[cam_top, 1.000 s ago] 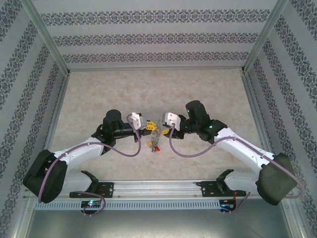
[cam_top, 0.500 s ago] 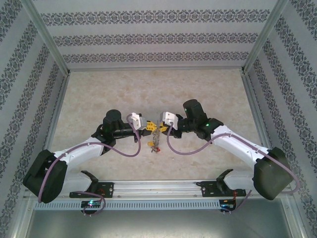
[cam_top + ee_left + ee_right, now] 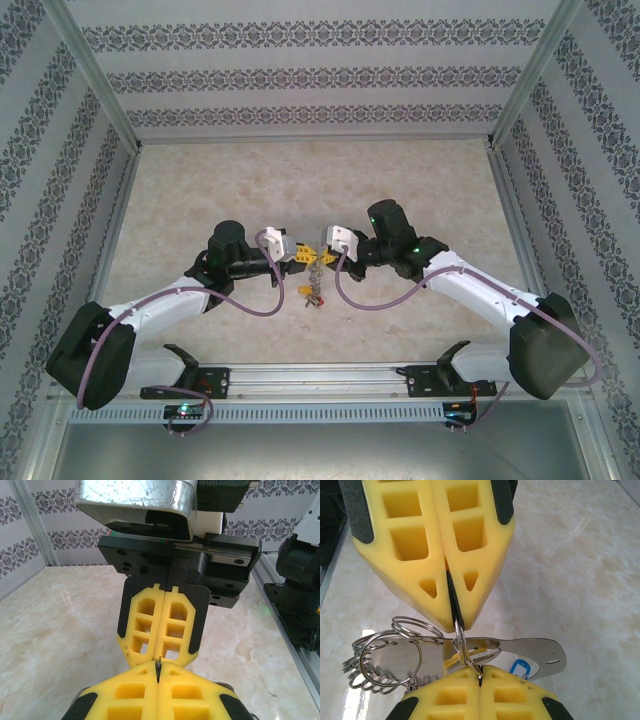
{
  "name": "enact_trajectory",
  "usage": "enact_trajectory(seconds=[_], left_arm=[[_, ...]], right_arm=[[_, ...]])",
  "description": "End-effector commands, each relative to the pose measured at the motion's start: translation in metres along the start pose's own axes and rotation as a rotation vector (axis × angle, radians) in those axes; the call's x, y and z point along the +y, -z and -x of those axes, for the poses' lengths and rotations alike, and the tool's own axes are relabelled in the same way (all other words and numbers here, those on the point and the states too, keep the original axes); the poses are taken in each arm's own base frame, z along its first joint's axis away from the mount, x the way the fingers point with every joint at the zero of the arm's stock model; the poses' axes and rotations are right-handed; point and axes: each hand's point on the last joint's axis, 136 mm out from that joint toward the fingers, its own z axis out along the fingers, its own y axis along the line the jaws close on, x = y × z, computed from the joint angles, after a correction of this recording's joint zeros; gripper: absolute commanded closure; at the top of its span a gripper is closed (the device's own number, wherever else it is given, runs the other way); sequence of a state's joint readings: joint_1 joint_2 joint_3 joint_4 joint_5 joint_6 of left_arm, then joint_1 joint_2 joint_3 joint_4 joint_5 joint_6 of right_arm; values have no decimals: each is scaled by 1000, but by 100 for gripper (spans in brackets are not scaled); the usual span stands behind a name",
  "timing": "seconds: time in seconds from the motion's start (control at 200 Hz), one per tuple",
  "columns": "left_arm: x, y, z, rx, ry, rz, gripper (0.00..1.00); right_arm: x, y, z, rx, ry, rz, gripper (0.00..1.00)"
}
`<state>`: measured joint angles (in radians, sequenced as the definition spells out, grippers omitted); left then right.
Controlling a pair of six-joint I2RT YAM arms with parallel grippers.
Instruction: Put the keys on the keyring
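**Both jaws shut tip to tip on the keyring, abt mid-desk.**

Top cam: L gripper (image 3: 303, 257) & R gripper (image 3: 322, 256) meet nose to nose near the desk (image 3: 200, 190) centre, w/ the keys (image 3: 313, 290) in a small bunch just on their near-edge side. R wrist cam adds the close detail: the keyring (image 3: 461, 645) is a thin grey wire running from the seam of the L jaws (top of view) into the seam of the R jaws (bottom), both pairs pressed closed on it. Small split rings (image 3: 390, 660) bunch left of the wire. A flat metal plate (image 3: 535, 655) w/ a blue tag (image 3: 520, 669) sticks out right. L wrist cam: both sets of yellow pads (image 3: 172, 625) closed, tips nearly touching, a sliver of dark wire btwn them.
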<state>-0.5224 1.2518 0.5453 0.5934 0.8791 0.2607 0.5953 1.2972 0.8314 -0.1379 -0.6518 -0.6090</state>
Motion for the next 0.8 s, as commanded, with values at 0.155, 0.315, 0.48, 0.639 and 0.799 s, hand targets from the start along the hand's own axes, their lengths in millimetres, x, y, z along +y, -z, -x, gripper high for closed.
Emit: enact_trajectory(seconds=[0.155, 0.315, 0.48, 0.639, 0.799], left_arm=[[-1, 1, 27, -61, -77, -26, 100], [-1, 0, 32, -66, -84, -35, 100], [-1, -1, 35, -68, -88, -45, 100], [-3, 0, 36, -67, -86, -56, 100], [-3, 0, 35, -64, -83, -55, 100]], right_arm=[[1, 20, 15, -61, 111, -61, 75], [3, 28, 27, -101, 152, -71, 74], [5, 21, 24, -89, 137, -28, 73], [5, 19, 24, -88, 138, -20, 74], [6, 23, 29, -100, 153, -21, 75]])
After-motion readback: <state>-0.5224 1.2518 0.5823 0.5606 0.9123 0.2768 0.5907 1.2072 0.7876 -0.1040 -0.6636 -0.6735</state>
